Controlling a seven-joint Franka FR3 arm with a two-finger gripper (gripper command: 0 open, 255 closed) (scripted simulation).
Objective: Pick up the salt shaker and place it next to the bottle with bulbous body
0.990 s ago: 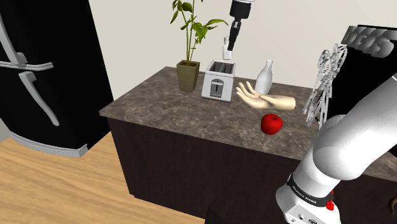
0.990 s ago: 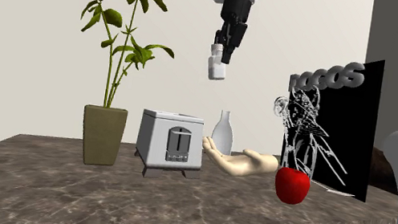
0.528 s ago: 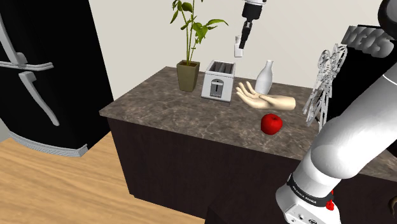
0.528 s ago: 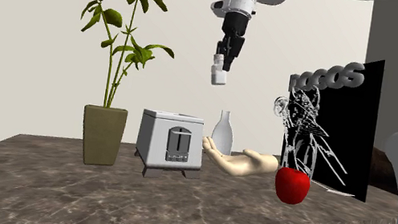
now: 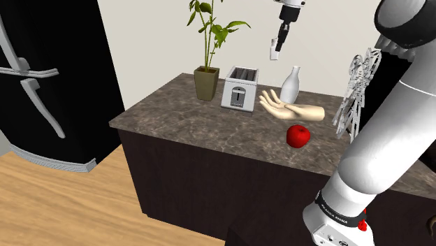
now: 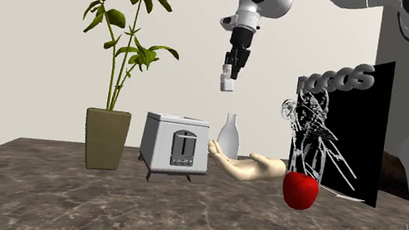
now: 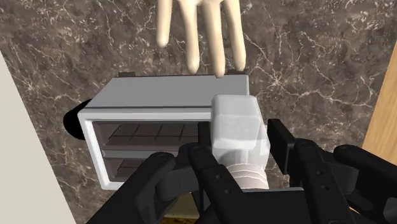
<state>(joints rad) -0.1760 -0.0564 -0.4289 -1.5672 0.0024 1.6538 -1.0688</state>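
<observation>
Moved toward the bottle [image 5: 291, 85], the salt shaker [image 5: 274, 47] hangs clasped in the end effector [image 5: 278, 42].

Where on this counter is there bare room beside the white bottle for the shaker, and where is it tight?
Free: the countertop strip between the bottle and the silver ornament, behind the mannequin hand; also the wide front stretch bordered by toaster, plant pot and apple. Crowded: between toaster and bottle, where that hand reaches in.

dark veined counter [image 5: 209, 129] carries potted plant [image 5: 206, 82], toaster [image 5: 239, 89], bottle [image 5: 291, 85], model hand [image 5: 290, 108], apple [image 5: 299, 135].
</observation>
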